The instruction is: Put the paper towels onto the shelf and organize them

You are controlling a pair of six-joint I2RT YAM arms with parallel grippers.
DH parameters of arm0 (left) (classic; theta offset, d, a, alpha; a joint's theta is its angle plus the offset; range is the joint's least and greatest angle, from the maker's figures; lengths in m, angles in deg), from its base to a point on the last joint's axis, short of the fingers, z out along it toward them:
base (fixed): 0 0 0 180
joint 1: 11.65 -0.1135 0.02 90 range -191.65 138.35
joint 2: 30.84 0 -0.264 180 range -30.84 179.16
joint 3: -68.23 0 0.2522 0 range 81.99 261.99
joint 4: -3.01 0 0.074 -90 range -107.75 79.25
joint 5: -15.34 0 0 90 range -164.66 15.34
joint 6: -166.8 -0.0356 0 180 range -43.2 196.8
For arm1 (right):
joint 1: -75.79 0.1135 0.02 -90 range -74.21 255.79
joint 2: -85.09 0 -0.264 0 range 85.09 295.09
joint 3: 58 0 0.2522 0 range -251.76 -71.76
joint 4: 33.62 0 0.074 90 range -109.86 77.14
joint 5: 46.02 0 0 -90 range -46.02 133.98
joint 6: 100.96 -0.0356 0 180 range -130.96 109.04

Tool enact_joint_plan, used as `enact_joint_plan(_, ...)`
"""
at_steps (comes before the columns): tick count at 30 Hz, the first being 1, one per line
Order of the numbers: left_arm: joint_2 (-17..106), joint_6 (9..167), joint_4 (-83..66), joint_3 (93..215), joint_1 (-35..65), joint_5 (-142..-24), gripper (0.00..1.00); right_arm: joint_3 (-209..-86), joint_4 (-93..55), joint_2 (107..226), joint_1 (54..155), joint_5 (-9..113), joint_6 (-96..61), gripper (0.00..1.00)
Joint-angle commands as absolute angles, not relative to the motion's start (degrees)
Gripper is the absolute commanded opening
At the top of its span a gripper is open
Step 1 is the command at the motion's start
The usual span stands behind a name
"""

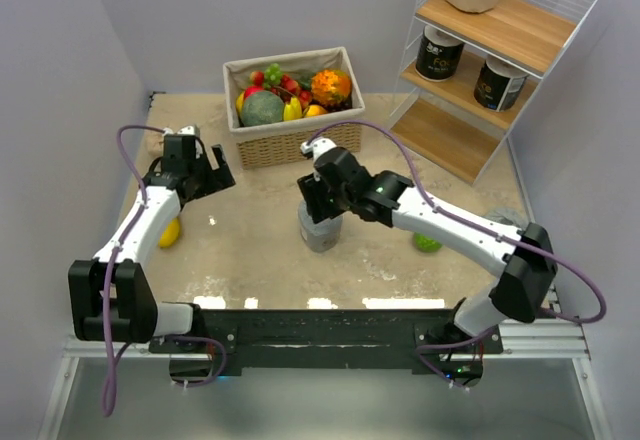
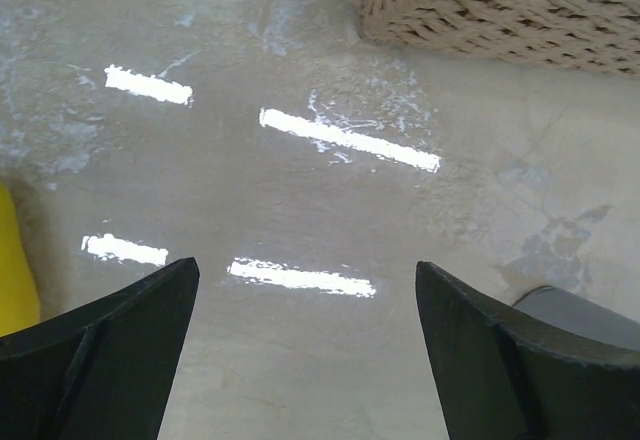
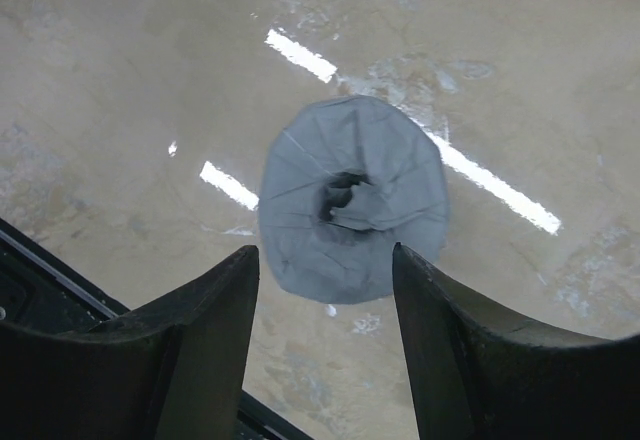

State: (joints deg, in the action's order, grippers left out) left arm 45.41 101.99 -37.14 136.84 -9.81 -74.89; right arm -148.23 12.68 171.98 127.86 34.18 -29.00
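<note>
Right gripper (image 3: 322,255) gapes above grey roll (image 3: 352,200); left gripper (image 2: 305,263) spread wide, empty.

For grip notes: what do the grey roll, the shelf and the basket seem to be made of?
Grey roll: matte grey wrap, maybe paper or thin plastic, pleated into the core hole. Shelf: light boards with wood grain, thin white wire frame, probably coated metal. Basket: tan wicker, its braided weave visible.
</note>
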Motion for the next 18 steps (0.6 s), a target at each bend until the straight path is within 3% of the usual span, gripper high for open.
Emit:
enact_joint_plan(1, 41.6, 103.3, -34.7, 136.8, -9.5, -77.0, 0.95, -155.4, 15.0, 177.4, 131.1, 29.8, -31.8, 0.61)
enact_joint_plan(6, 40.6, 103.6, -36.8, 137.8, -10.1, -70.9, 0.97, -160.1, 17.7, 182.9, 133.4, 26.6, -32.8, 0.63)
enact_joint_plan(18, 40.4, 104.0, -36.3, 137.4, -10.2, -71.0, 0.97, -162.6, 21.8, 189.1, 134.9, 23.9, -35.1, 0.63)
